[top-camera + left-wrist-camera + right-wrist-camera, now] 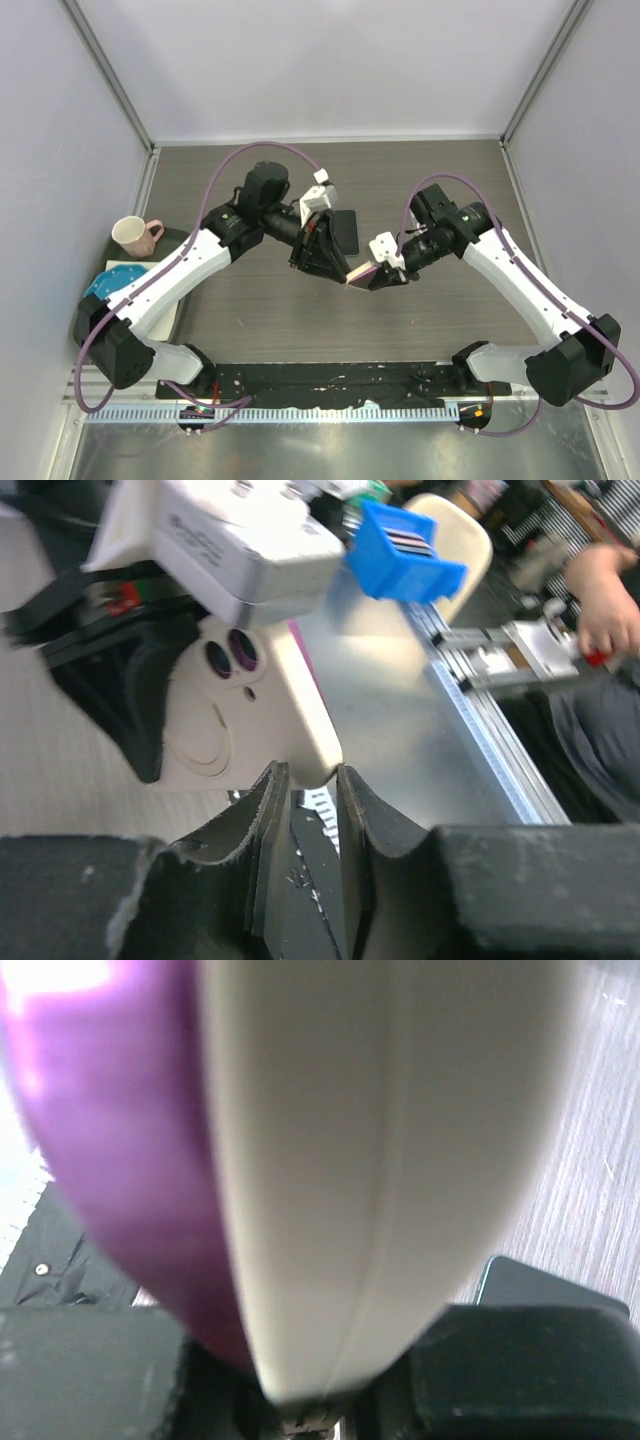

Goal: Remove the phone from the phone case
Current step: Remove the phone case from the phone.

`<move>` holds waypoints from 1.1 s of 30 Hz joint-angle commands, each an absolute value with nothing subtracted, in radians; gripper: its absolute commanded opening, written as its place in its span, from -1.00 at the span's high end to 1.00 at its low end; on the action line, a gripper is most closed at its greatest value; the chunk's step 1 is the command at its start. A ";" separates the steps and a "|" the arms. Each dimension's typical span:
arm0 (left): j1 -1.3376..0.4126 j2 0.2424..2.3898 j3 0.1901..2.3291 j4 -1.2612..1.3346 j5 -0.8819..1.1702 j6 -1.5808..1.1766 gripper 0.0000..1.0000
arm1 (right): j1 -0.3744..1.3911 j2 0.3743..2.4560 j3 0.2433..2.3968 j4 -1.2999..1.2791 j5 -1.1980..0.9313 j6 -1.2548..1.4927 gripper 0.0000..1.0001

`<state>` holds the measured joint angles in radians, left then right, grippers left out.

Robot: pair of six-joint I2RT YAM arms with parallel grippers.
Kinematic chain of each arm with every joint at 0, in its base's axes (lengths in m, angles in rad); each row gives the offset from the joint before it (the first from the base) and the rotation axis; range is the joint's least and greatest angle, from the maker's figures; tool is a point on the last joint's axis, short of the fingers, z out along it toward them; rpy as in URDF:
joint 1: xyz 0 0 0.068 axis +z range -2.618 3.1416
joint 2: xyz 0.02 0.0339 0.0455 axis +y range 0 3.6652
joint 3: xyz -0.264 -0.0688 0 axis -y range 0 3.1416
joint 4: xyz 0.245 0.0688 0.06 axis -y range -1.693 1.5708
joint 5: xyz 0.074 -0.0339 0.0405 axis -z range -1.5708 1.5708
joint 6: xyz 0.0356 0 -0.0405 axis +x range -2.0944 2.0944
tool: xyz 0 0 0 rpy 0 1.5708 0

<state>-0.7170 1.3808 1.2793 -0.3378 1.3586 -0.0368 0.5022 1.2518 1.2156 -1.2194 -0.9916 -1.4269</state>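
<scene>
- The left wrist view alone shows the left gripper (308, 780) up close. Its jaws stand narrowly parted, and the black mat (318, 870) shows through the gap.
- A rounded corner of the cream phone case (250, 720) sits right at the mouth of that gap. Whether the pads touch it cannot be told.
- The same view shows the case's back, with two camera lenses and a ring mark, which no other view shows. A thin magenta strip runs along its edge.
- The right wrist view shows the set edge-on and blurred, filling the frame. The purple phone (120, 1160) is on the left and the cream case on the right, so the phone is still seated in it.
- The right gripper (370, 274) is clamped on the phone case, which is pinched between its dark fingers low in its own view.
- From above, both grippers meet over the middle of the table (450, 170) and the right one holds the set in the air. Only a small pink-cream sliver shows there, and the arms hide the rest.
- Just beyond lies a dark flat device (346, 230), whose corner also shows in the right wrist view.
- At the far left stand a pink mug (130, 234) and a blue object (112, 280), partly under the left arm.
- The left wrist view also shows a blurred person's hand (605, 590) in the background.
</scene>
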 commanded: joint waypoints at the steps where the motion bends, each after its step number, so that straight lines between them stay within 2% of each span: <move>1: -0.649 1.324 1.276 -0.166 1.174 -0.173 0.24 | 0.491 1.217 1.189 -1.007 -0.993 -1.231 0.98; 4: -0.635 1.302 1.285 -0.193 1.100 -0.161 0.12 | 0.491 1.207 1.154 -0.950 -0.953 -1.140 0.98; 9: -0.630 1.308 1.276 -0.202 1.046 -0.146 0.11 | 0.491 1.190 1.135 -0.928 -0.936 -1.075 0.98; 11: -0.630 1.313 1.270 -0.204 1.040 -0.141 0.01 | 0.489 1.178 1.132 -0.913 -0.917 -1.036 0.98; 15: -0.632 1.312 1.261 -0.227 1.008 -0.094 -0.05 | 0.491 1.180 1.143 -0.922 -0.900 -1.022 0.98; 26: -0.687 1.336 1.298 -0.376 0.902 0.077 -0.07 | 0.491 1.210 1.143 -0.920 -0.919 -1.005 0.98; 33: -0.693 1.341 1.307 -0.362 0.946 0.055 -0.16 | 0.491 1.216 1.129 -0.919 -0.907 -1.003 0.98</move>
